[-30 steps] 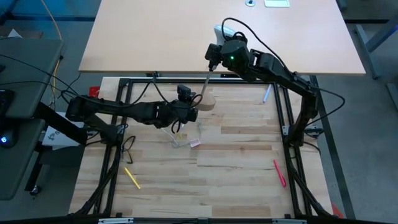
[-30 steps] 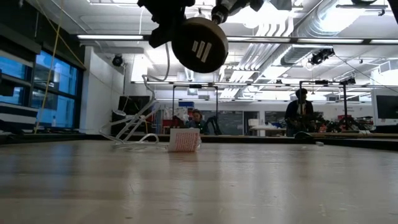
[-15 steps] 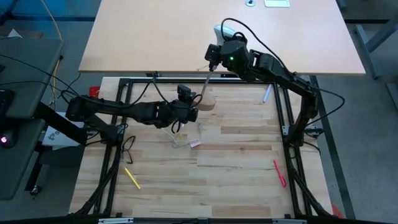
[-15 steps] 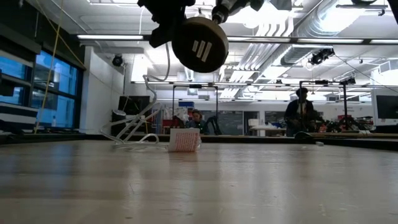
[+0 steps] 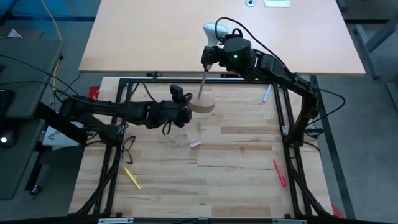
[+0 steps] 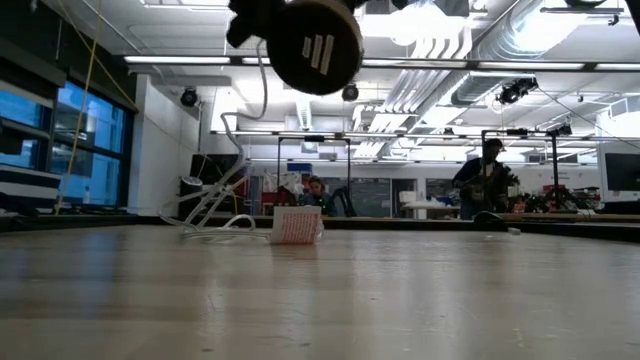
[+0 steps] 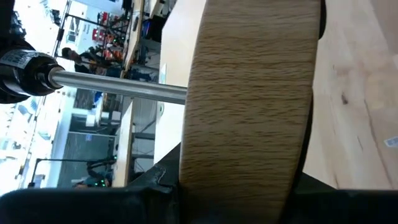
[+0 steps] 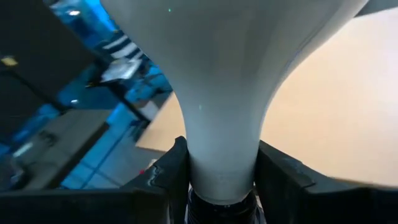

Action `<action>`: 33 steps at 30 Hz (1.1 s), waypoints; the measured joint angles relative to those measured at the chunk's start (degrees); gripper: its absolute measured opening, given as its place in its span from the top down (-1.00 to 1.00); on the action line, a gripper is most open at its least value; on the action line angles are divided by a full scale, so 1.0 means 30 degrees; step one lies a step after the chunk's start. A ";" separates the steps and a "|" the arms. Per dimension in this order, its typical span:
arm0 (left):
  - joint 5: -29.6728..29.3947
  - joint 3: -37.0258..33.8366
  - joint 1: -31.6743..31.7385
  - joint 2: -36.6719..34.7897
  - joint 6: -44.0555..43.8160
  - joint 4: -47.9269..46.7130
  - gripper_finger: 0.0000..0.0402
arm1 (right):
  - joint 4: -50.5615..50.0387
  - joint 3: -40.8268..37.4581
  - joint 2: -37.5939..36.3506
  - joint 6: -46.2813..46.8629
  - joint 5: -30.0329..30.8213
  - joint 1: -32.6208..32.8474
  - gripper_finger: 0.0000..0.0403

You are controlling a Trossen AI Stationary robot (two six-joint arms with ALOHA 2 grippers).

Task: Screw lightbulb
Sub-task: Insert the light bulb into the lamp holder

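Note:
A white lightbulb [image 5: 211, 31] tapers down to a narrow neck, which fills the right wrist view [image 8: 224, 93]. Its neck meets a black socket [image 8: 221, 205] on a thin metal stem [image 5: 203, 81]. The stem rises from a round wooden disc [image 5: 202, 106]. The disc's dark underside shows high in the low view [image 6: 315, 45]. My left gripper [image 5: 185, 112] is shut on the disc above the table's far middle. My right gripper [image 5: 214, 55] is shut on the bulb beyond the table's far edge. My left gripper pinches the disc's rim [image 7: 249, 155] between its two fingers, one finger on each flat face. It comes level from the table's left. The disc is lifted clear of the table, and its stem [image 7: 118, 85] points away to the socket [image 7: 25, 68]. My right gripper pinches the bulb's narrow neck [image 8: 221, 165] between its two fingers [image 8: 168, 168], just above the black socket. The globe widens out beyond the fingertips. The bulb is held clear of the table, at the stem's far end.
On the wooden table lie a pink marker [image 5: 278, 173], a yellow marker [image 5: 132, 177], a pen [image 5: 266, 94], a clear plastic piece [image 5: 177, 138] and a small pink box [image 6: 297, 225]. A tan tabletop [image 5: 155, 37] lies beyond the far edge. People [image 6: 485, 175] stand in the room behind.
My left gripper has raised the disc, which has tipped and now sits higher in the low view. My right gripper has gone a little toward the left with the bulb. Both have stayed shut.

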 joint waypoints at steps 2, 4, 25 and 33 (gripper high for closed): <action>0.0053 0.0000 -0.0007 -0.0467 -0.0396 -0.0560 0.47 | 0.0660 0.0002 0.0000 -0.0514 -0.0769 -0.0013 0.31; 0.0072 0.0000 -0.0009 -0.0888 -0.0484 -0.1066 0.47 | 0.1048 -0.0006 0.0007 -0.0813 -0.1385 -0.0013 0.31; -0.0392 -0.0036 -0.3559 -0.6389 0.0016 -0.4842 0.47 | 0.6040 0.0016 -0.0007 -0.6381 -1.1509 -0.0071 0.31; -0.0393 -0.0036 -0.5693 -0.7704 -0.1311 -0.5024 0.47 | 0.7750 -0.0006 0.0000 -0.7655 -1.6076 -0.0094 0.37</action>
